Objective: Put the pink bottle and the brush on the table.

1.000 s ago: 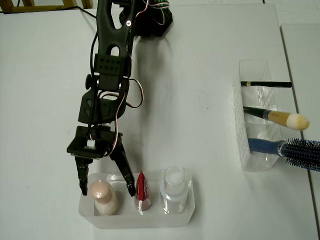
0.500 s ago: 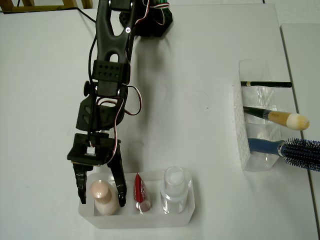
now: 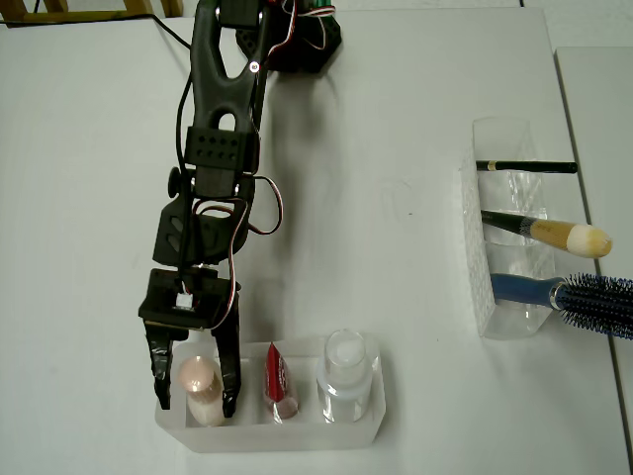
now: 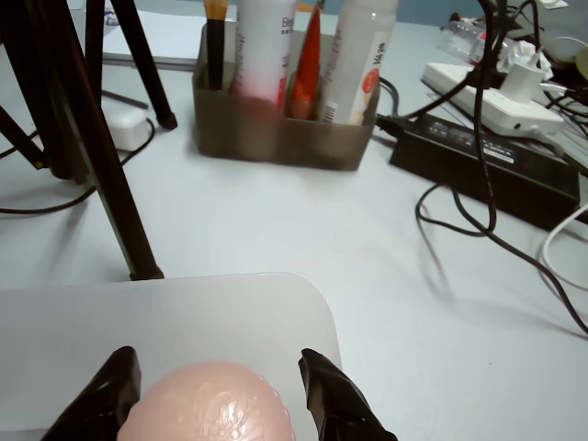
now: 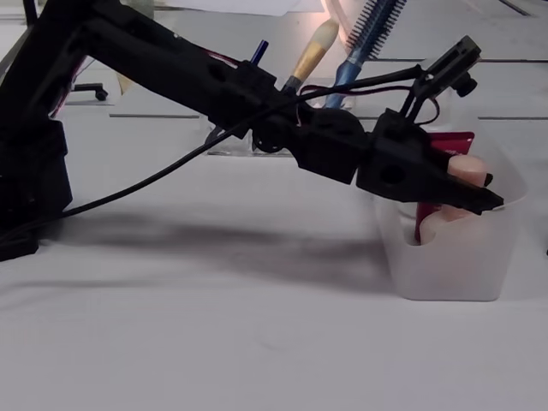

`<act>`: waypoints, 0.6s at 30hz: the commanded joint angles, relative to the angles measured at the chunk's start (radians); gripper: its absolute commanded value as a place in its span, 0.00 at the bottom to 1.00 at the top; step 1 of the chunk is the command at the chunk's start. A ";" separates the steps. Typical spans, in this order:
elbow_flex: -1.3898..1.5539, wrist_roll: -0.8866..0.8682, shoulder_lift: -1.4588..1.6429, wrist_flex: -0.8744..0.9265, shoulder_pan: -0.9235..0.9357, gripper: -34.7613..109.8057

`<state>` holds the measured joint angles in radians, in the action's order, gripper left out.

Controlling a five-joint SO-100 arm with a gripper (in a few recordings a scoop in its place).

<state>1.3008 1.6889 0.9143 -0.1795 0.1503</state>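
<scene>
gripper: the black two-finger gripper is above the rim of the low frosted plastic tray at the near edge of the big plain white tabletop in the overhead view. Its fingers are spread, one on each side of the bottle cap, and the wrist view still shows a sliver of gap on both sides, so it's not clamped on anything.
pink bottle: the small pale pink-beige bottle with the rounded cap stands upright in the tray's left compartment, right between the fingertips.
tray neighbours: a red tube in the middle slot, a clear bottle with a white cap on the right.
brush: the slim dark-handled makeup brush with a tan ferrule and cream tip stands in the clear plastic holder at the right, well apart from the gripper. It sits between a thin dark stick and a blue bristly hairbrush.
</scene>
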 commanded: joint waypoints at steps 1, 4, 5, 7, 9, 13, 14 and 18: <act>-0.028 0.011 0.018 -0.017 0.020 0.40; -0.018 0.011 0.017 -0.035 0.020 0.39; -0.015 0.011 0.015 -0.041 0.020 0.39; -0.014 0.011 0.012 -0.049 0.020 0.38; -0.014 0.011 0.008 -0.060 0.020 0.38; -0.012 0.011 -0.003 -0.081 0.020 0.36; -0.012 0.011 -0.006 -0.084 0.020 0.36; -0.011 0.011 -0.015 -0.109 0.020 0.34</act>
<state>1.3008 1.6889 0.8790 -0.2592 0.1503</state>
